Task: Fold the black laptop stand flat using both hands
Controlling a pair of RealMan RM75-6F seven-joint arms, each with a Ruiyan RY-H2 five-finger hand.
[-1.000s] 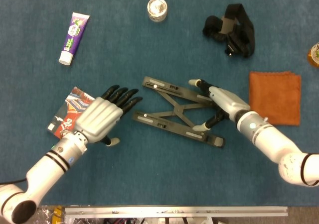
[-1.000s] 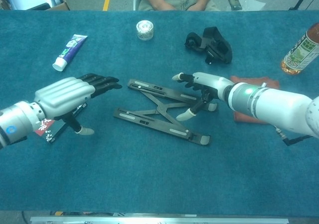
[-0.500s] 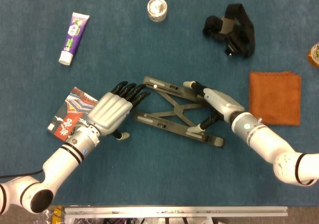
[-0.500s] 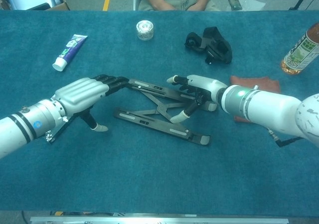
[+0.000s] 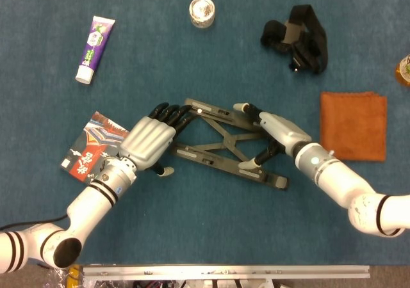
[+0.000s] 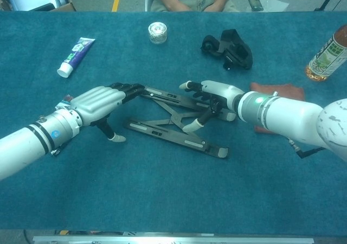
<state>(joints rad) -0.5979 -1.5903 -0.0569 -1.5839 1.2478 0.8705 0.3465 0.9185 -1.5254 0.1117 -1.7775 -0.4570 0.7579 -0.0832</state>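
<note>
Black laptop stand (image 5: pixel 224 142) lies mid-table, 2 hands at its ends.
Left hand (image 5: pixel 148 141) touches its far rail, fingers spread; right hand (image 6: pixel 212 96) straddles the rails, holding nothing. Both views show a bottle (image 6: pixel 327 53) far right.

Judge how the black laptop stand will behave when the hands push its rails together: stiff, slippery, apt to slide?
The laptop stand looks like thin rigid bars crossed on pivots, so it probably scissors rather than bends. Lying low on the blue cloth, it may slide, not tip, unless both hands brace it.
</note>
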